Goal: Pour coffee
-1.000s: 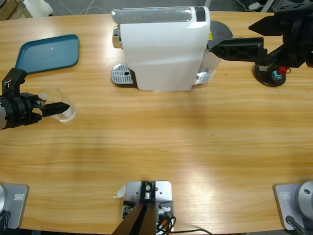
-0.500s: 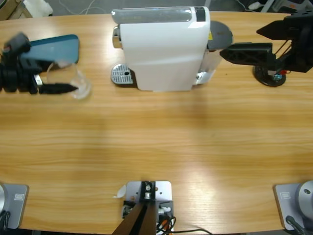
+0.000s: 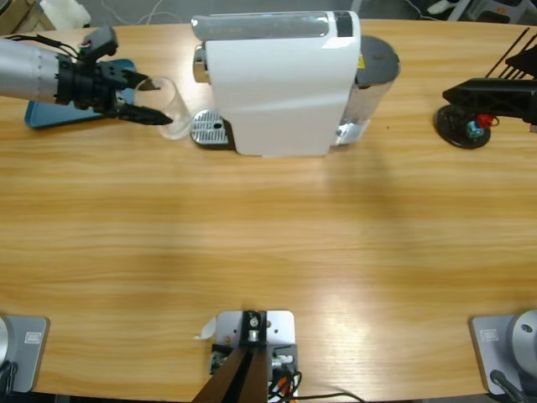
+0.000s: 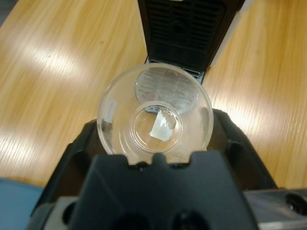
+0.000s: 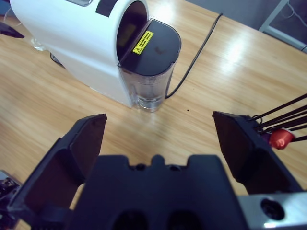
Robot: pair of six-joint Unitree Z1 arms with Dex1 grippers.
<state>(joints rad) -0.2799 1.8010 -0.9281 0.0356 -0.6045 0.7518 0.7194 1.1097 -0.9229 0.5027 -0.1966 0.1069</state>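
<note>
My left gripper (image 3: 159,102) is shut on a clear drinking glass (image 3: 170,107), holding it tilted just left of the white coffee machine (image 3: 281,84) and its round metal drip tray (image 3: 210,128). In the left wrist view the glass (image 4: 155,117) sits between my jaws, with the drip tray (image 4: 165,84) and the machine's black front (image 4: 189,28) right behind it. No coffee shows in the glass. My right gripper (image 3: 457,91) hangs open at the far right, away from the machine (image 5: 81,38).
A teal tray (image 3: 46,115) lies at the back left, partly under my left arm. The machine's water tank (image 5: 151,62) is at its right end. A black capsule stand (image 3: 461,130) with a red capsule (image 5: 280,136) stands at the back right.
My left arm has carried the glass from the table's left edge up and right to the drip tray. My right arm has drawn back to the right, away from the machine.
</note>
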